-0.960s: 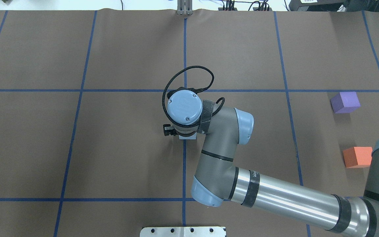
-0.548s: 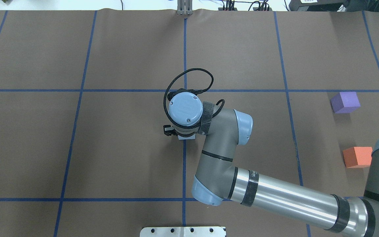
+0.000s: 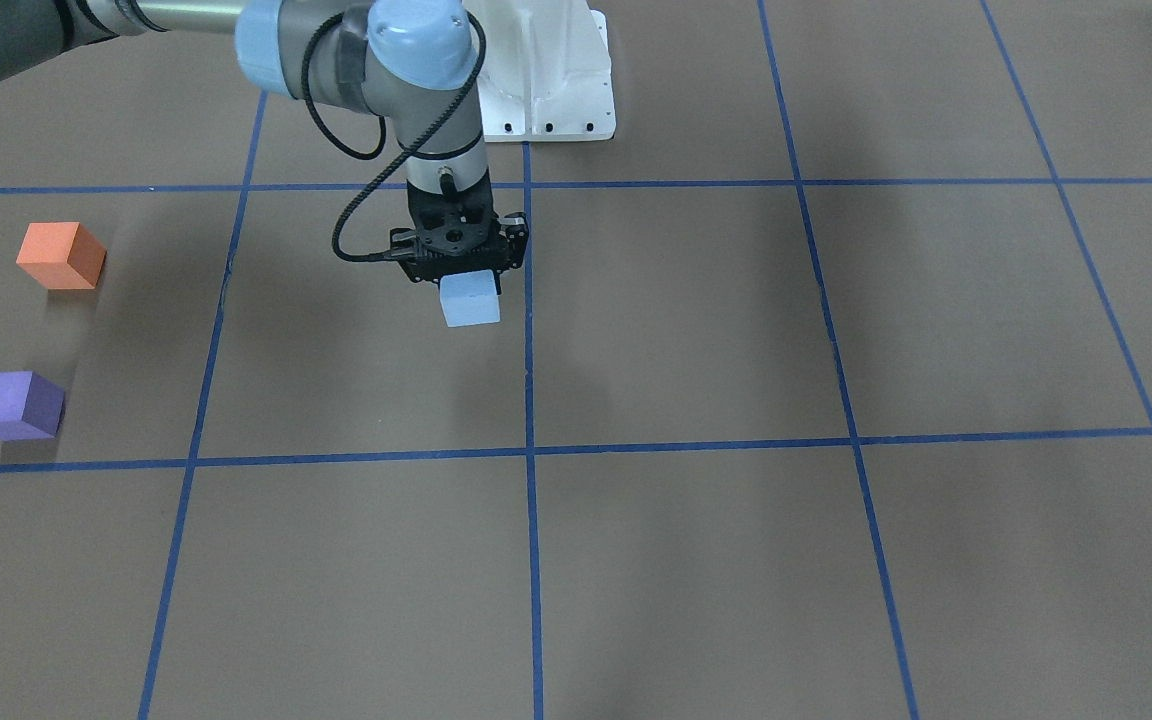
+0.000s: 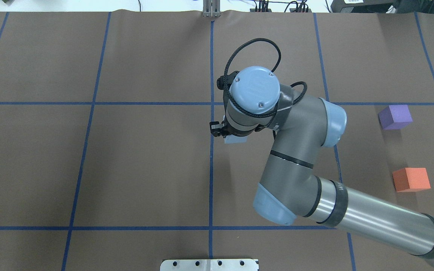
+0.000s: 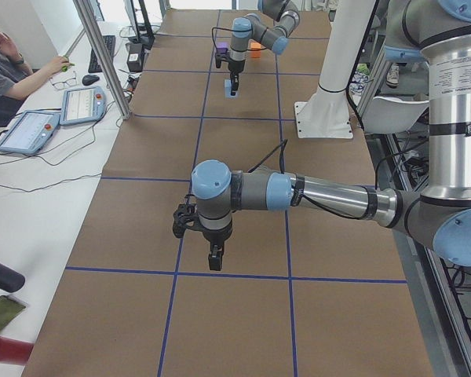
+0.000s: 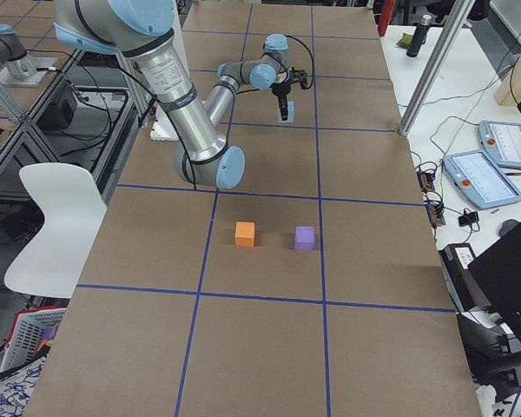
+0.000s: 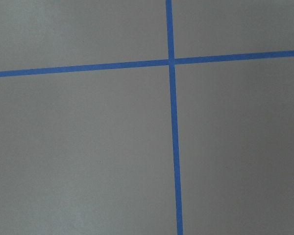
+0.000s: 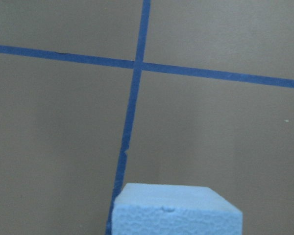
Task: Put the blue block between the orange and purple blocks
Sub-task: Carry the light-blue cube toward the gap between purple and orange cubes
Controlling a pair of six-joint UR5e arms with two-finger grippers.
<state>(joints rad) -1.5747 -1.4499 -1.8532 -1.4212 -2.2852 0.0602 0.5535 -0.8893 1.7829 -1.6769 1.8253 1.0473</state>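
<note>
- Risen since a second ago, our right jaws clamp the pale blue foam cube (image 3: 469, 299).
- We keep it level toward the gap between orange foam cube (image 3: 60, 256) and purple foam cube (image 3: 14, 405), well apart from the jaws.

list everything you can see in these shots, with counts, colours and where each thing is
blue block: 1, pale blue, gripped by the right gripper beside the table's middle tape line
orange block: 1, orange, on the table toward the robot's right end
purple block: 1, purple, on the table near the orange block, farther from the robot, with a gap between them
table: 1, brown cover with a blue tape grid
chair: 1, white, beside the table on the robot's side
operator: 1, seated at the white side bench
right gripper: 1, black, shut on the blue block
left gripper: 1, black, over bare table; open or shut cannot be told
</note>
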